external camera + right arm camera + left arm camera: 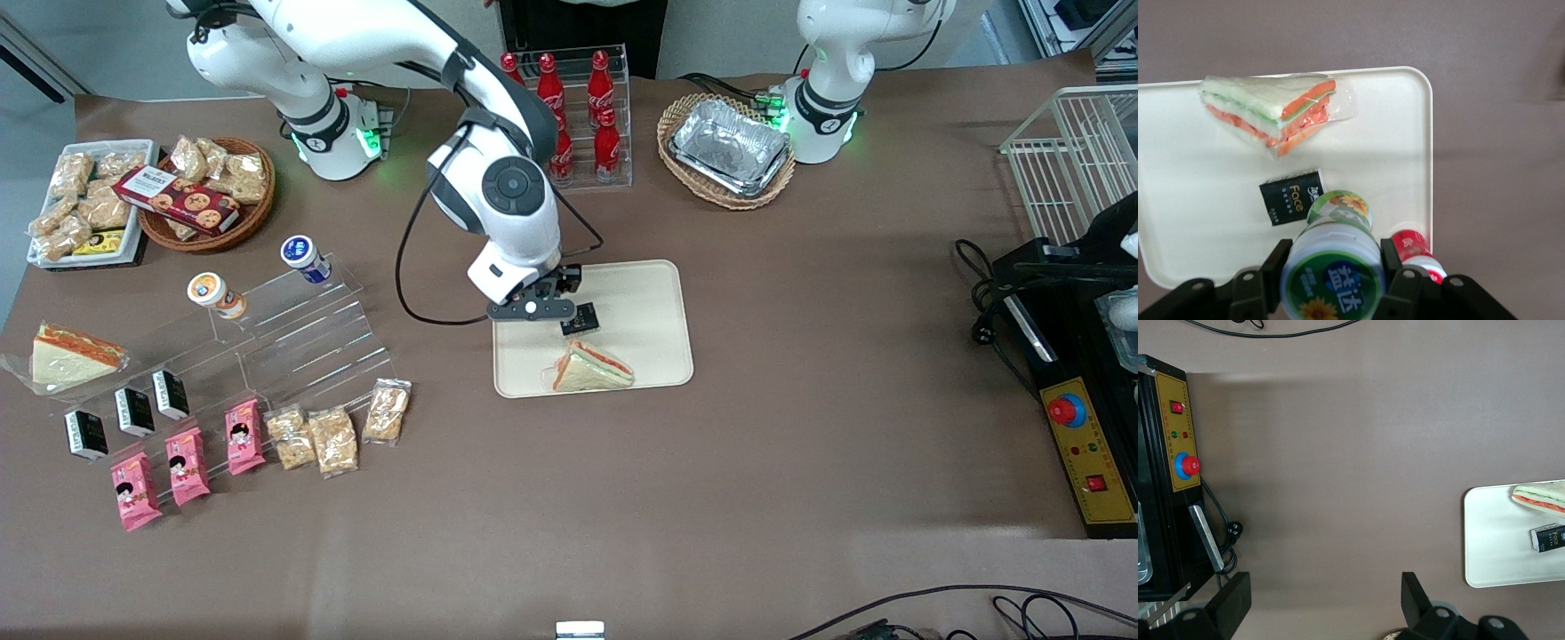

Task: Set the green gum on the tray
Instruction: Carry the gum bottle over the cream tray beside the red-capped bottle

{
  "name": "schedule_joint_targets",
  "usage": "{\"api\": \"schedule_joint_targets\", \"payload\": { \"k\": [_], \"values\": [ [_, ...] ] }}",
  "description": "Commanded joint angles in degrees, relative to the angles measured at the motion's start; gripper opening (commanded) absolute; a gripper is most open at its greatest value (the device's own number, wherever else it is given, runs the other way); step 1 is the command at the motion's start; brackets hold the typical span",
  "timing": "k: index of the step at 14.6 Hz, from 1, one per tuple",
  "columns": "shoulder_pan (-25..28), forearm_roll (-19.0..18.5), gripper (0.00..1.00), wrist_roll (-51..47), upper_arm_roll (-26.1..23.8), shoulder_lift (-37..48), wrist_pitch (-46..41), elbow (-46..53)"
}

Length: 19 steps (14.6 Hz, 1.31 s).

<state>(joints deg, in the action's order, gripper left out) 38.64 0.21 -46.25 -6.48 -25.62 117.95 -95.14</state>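
Over the tray: everything below is placed against that one landmark.

Table (800,427): brown and wide; it carries the tray about midway between the two arms, so the working arm can reach it from its own end.

Tray (653,302): cream, flat, low-rimmed, lying level on the table. Bare floor shows along its edge farther from the front camera, which I judge is the room meant for the bottle.

Right arm: bent down over the tray's corner on the working arm's end, wrist pointing at the tray floor.

Sandwich (1275,110): wrapped wedge lying flat on the tray, at the edge nearer the front camera, well clear of the descent.

Hand (1331,277): closed on the green gum, one finger pressed against each side of the bottle below its lid. It hangs above the tray, inside the rim.

Green gum (1333,267): upright in the hand, white lid with the green mark facing the wrist camera, body pointing down at the tray. Held by the sides like this, it can be set down standing. Its base hangs well clear of the tray.

Black packet (1293,197): small, flat on the tray, just beside the spot under the bottle; to me the closest thing to bump.

Red-topped bottle (1411,245): seen just beside the green gum, by the tray's rim; how it stands I cannot tell.
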Motion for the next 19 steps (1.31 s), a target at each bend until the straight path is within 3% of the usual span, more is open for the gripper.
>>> {"api": "schedule_joint_targets", "payload": {
  "k": [1,4,10,19],
  "values": [
    [-0.14,-1.36,0.0,-1.47,0.33,-0.92,2.71,-0.39],
    [-1.37,-2.23,0.0,-1.47,0.33,-0.67,11.05,-6.7],
    [-1.55,-3.9,0.0,-1.47,0.42,-3.21,17.22,-9.45],
    [-1.11,-3.64,0.0,-1.83,-0.8,0.04,17.93,-17.44]
  ]
}}
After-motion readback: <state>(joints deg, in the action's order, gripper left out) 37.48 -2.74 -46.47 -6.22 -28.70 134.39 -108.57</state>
